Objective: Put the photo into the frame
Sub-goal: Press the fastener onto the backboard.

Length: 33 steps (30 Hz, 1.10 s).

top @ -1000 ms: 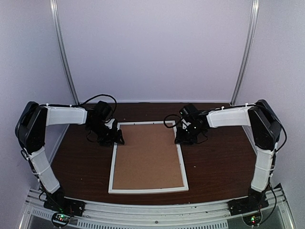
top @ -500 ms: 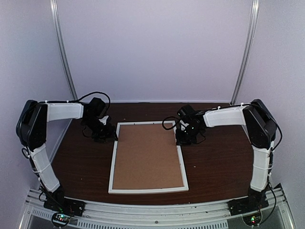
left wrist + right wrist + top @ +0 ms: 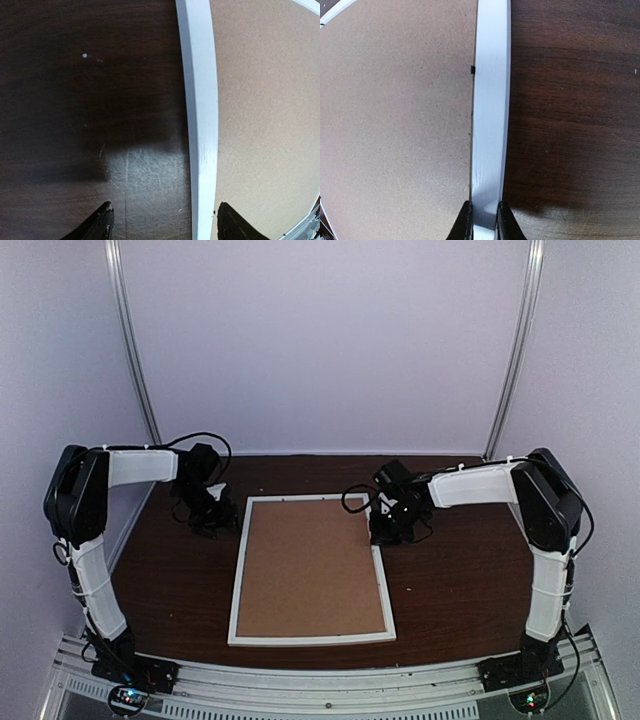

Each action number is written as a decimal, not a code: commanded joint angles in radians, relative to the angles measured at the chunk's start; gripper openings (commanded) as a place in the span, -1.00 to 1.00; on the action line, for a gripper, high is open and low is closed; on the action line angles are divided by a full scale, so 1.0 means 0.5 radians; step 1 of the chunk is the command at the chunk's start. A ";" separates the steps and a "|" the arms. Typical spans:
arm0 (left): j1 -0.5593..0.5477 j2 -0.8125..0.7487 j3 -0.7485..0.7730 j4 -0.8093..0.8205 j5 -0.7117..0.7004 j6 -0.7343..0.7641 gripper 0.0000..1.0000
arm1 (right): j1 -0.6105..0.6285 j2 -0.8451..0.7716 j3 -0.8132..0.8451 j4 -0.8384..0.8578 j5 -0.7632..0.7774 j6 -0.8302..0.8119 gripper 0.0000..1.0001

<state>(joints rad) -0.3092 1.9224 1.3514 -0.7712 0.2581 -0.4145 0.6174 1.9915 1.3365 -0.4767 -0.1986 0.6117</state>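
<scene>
The frame (image 3: 310,638) lies face down on the table (image 3: 450,580), with the brown backing board (image 3: 312,565) filling it. The photo is out of sight, presumably beneath the board. The right fingers (image 3: 464,222) are narrowed onto the frame's right rail, likely to steady it. The left fingers (image 3: 101,225) are spread wide astride the left rail and grip nothing.

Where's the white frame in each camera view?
Top external: frame lies flat, centre of picture.
Left wrist: frame edge runs top to bottom, right of centre.
Right wrist: frame edge runs top to bottom, near centre.
Shared landmark: brown board inside it; right of the edge in left wrist, left in right wrist.
</scene>
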 commanded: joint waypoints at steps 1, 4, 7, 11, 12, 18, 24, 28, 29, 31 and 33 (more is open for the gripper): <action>0.011 -0.040 -0.018 -0.068 0.034 0.067 0.44 | -0.011 -0.061 -0.040 -0.069 0.092 0.024 -1.00; -0.002 -0.039 -0.059 -0.060 0.044 0.068 0.44 | -0.011 -0.052 -0.038 -0.049 0.079 0.031 -1.00; -0.034 -0.038 -0.064 -0.046 0.052 0.068 0.44 | -0.011 -0.046 -0.040 -0.042 0.078 0.030 -1.00; -0.065 -0.033 -0.081 -0.047 0.011 0.035 0.45 | -0.011 -0.044 -0.050 -0.037 0.076 0.030 -1.00; -0.068 -0.035 -0.092 -0.048 0.001 0.024 0.45 | -0.012 -0.044 -0.054 -0.037 0.078 0.029 -1.00; -0.101 -0.056 -0.156 -0.062 -0.092 -0.027 0.45 | -0.012 -0.038 -0.056 -0.026 0.069 0.041 -1.00; -0.143 -0.051 -0.163 -0.065 -0.120 -0.024 0.45 | -0.012 -0.026 -0.066 -0.012 0.057 0.052 -1.00; -0.159 -0.029 -0.161 -0.067 -0.139 -0.017 0.45 | -0.012 -0.025 -0.083 0.006 0.036 0.067 -1.00; -0.164 -0.023 -0.160 -0.068 -0.143 -0.017 0.45 | -0.013 -0.027 -0.085 0.006 0.035 0.066 -1.00; -0.172 -0.023 -0.160 -0.065 -0.151 -0.018 0.45 | -0.014 -0.030 -0.089 0.005 0.041 0.066 -1.00; -0.183 -0.014 -0.158 -0.067 -0.157 -0.020 0.45 | -0.016 -0.031 -0.092 0.004 0.042 0.068 -1.00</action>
<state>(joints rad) -0.3855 1.9221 1.2781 -0.7948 0.1982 -0.4183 0.6174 1.9842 1.3193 -0.4595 -0.1974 0.6239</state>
